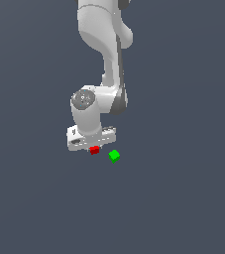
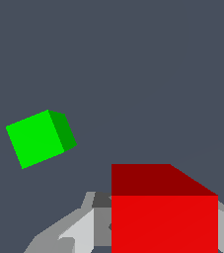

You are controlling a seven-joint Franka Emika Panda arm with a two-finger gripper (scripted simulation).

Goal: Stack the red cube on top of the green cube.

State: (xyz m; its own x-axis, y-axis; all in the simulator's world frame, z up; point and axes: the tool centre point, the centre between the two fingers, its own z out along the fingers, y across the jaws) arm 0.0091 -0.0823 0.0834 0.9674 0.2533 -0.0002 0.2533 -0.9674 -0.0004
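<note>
Red cube (image 1: 94, 149) tiny, plain, bright, pinched betw gripper (image 1: 93, 147) fingers, right under hand. Jaws narrow, clamped on it. Green cube (image 1: 114, 156) on floor nearby, approx 4 o'clock, apart.

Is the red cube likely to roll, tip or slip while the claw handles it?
The red cube has flat faces and sharp edges, so it probably won't roll. It looks rigid and squat, so tipping seems unlikely. Its plain smooth faces might slip in the claw.

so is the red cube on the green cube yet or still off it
Off. The red cube sits between the gripper fingers, and the green cube lies apart beside it with nothing on top.
</note>
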